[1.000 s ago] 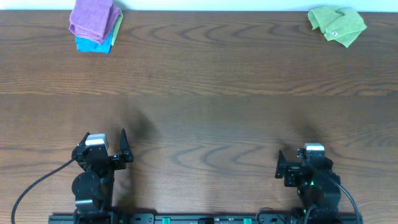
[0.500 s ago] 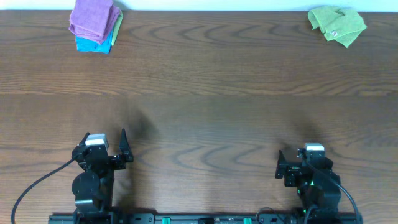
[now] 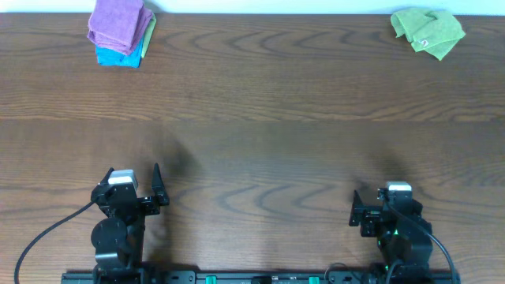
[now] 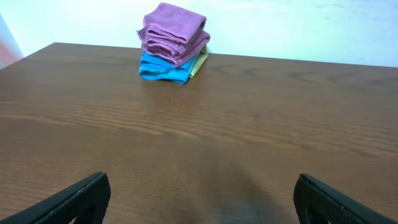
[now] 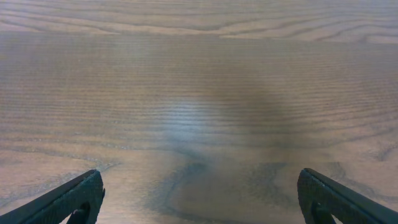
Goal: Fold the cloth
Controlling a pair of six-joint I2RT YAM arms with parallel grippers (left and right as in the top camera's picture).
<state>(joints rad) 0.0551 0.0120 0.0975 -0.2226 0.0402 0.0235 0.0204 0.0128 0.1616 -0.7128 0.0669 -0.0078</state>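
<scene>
A crumpled green cloth [image 3: 428, 31] lies at the far right corner of the wooden table [image 3: 260, 134]. A stack of folded cloths [image 3: 120, 31], purple on top of blue, with a strip of yellow-green at its side, sits at the far left; it also shows in the left wrist view [image 4: 173, 42]. My left gripper [image 3: 134, 193] rests at the near left edge, open and empty [image 4: 200, 199]. My right gripper [image 3: 379, 209] rests at the near right edge, open and empty [image 5: 199, 199]. Both are far from the cloths.
A white wall runs behind the table's far edge [image 4: 280, 25]. A black cable [image 3: 39, 237] trails from the left arm's base. The arm bases sit on a rail at the near edge [image 3: 252, 278].
</scene>
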